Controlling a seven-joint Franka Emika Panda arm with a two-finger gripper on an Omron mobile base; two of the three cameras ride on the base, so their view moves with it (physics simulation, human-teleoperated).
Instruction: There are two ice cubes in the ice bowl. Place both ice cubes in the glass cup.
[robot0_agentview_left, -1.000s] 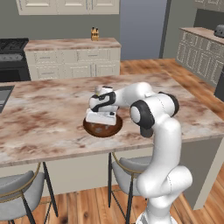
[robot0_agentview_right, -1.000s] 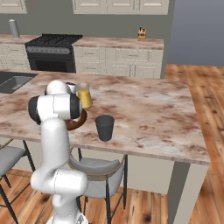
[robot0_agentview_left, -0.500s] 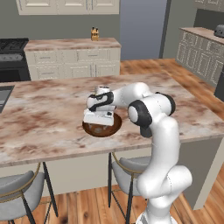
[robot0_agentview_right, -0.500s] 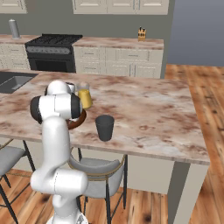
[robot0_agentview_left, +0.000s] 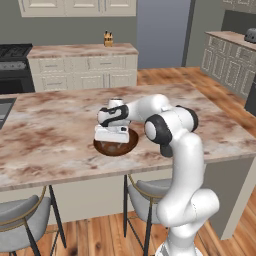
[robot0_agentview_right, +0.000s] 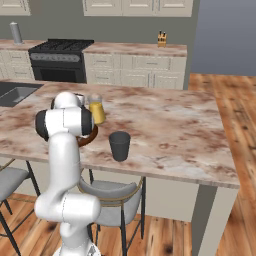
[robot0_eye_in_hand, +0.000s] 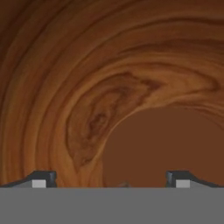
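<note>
Wooden bowl (robot0_agentview_left: 116, 146) sits on your marble counter (robot0_agentview_left: 55, 135), gripper (robot0_agentview_left: 111, 141) lowered into it with jaws spread wide, grasping nothing; hand view shows brown grain of the bowl (robot0_eye_in_hand: 109, 87) close up; ice cubes can't be made out; dark grey cup (robot0_agentview_right: 120, 145) stands just beside the bowl; yellow jar (robot0_agentview_right: 96, 109) behind it.

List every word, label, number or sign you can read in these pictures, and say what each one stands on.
None: no readable text in any view.
The ice bowl, the glass cup, the jar of yellow liquid and the marble counter carry no lettering.
The open gripper bears no marking.
</note>
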